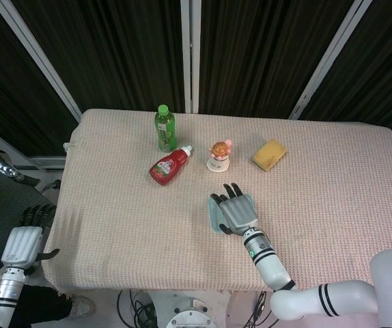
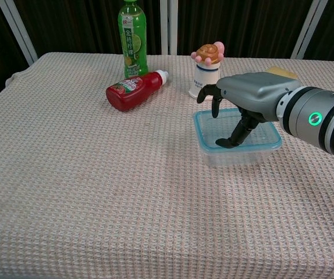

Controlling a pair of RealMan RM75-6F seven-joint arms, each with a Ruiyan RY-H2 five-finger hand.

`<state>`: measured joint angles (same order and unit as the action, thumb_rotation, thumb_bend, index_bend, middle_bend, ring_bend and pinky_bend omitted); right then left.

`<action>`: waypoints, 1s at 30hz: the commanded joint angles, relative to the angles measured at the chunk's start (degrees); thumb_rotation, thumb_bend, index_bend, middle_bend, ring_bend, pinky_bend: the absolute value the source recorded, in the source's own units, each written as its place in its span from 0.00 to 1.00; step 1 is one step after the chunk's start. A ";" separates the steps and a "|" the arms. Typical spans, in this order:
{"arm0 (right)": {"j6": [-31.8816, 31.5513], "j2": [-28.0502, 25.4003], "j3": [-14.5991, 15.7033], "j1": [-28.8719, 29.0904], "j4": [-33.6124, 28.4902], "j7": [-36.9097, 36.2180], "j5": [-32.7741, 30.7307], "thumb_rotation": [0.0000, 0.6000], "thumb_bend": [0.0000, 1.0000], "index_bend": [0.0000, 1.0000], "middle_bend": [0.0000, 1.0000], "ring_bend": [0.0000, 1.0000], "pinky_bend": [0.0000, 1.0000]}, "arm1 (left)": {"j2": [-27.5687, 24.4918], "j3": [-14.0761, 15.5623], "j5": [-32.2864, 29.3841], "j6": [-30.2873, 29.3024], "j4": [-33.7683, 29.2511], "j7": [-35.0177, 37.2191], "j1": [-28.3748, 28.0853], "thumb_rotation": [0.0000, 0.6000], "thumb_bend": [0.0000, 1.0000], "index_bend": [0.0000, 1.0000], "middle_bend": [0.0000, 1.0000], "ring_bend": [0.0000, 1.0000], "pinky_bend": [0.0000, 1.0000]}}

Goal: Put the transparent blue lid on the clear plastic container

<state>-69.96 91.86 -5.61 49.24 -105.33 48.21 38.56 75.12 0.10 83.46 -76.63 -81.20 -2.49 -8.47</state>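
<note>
The clear plastic container [image 2: 237, 157] stands on the cloth right of the table's centre, and the transparent blue lid [image 2: 205, 131] lies on top of it. In the head view only the lid's left edge [image 1: 215, 215] and far right corner show beside my right hand [image 1: 237, 210]. That right hand [image 2: 245, 99] hovers palm down over the lid, its fingers spread and slightly curled, its thumb tip touching the lid's surface. It grips nothing. My left hand [image 1: 22, 242] hangs off the table's left front corner, empty, with its fingers apart.
Behind the container stand a small figurine [image 2: 206, 70] and a yellow sponge [image 2: 280, 71]. A red ketchup bottle [image 2: 133, 90] lies on its side to the left, with an upright green bottle [image 2: 132, 38] behind it.
</note>
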 commanded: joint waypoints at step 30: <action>-1.89 -7.08 2.64 -6.70 -2.87 -5.94 9.87 1.00 0.00 0.11 0.25 0.00 0.00 | -0.23 0.01 0.04 -0.39 -0.19 0.03 0.18 1.00 0.00 0.08 0.05 0.00 0.00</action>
<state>-72.29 85.17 -3.23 42.91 -108.42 42.72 48.34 74.92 0.12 83.53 -77.00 -81.35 -2.42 -8.31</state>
